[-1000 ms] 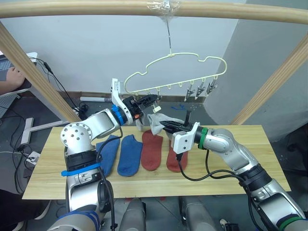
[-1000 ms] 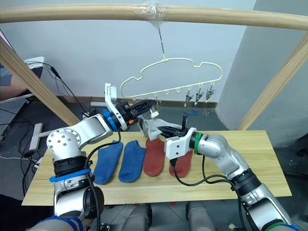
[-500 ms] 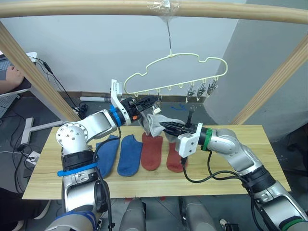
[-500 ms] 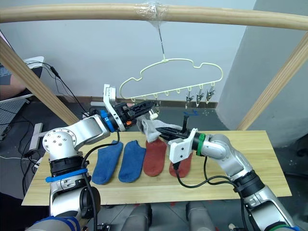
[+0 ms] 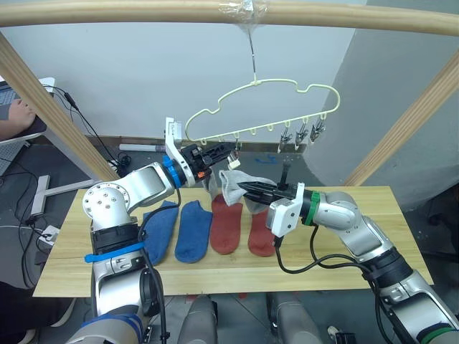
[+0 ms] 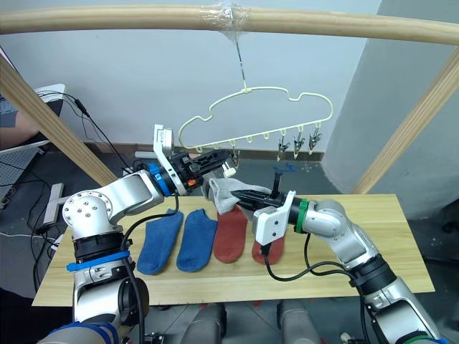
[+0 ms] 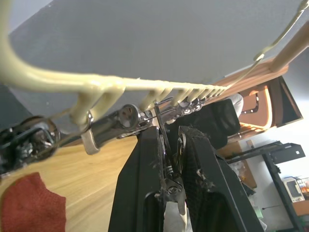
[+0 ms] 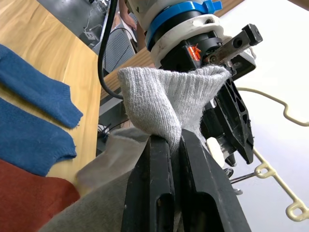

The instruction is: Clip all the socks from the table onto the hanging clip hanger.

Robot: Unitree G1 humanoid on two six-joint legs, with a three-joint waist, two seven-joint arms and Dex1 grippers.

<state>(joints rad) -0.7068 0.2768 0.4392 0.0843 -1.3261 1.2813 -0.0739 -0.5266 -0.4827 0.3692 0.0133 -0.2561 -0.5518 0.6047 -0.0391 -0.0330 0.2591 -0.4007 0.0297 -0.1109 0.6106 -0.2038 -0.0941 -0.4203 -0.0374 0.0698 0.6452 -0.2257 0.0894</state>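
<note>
1. Left gripper [image 5: 224, 149] is raised beside the low left end of the clip hanger [image 5: 258, 107], its two fingers squeezed onto a dark metal clip [image 7: 166, 145] that dangles from the wire; whether that squeeze has parted the clip's mouth is hard to tell
2. Two blue socks [image 5: 193, 229] lie flat on the left part of the table [image 5: 401, 215], with two rust-red socks [image 5: 226, 223] just beside them toward the middle, all four untouched
3. No sock hangs from the hanger yet, so by my reading the task is barely begun: six socks remain to be clipped
4. Right gripper [image 5: 247, 188] is clamped on a light grey sock [image 8: 169, 104], its fingers pinching the fabric near one edge and lifting it above the table, close to the left gripper's clip
5. More grey cloth droops under that grip, perhaps the second grey sock
</note>
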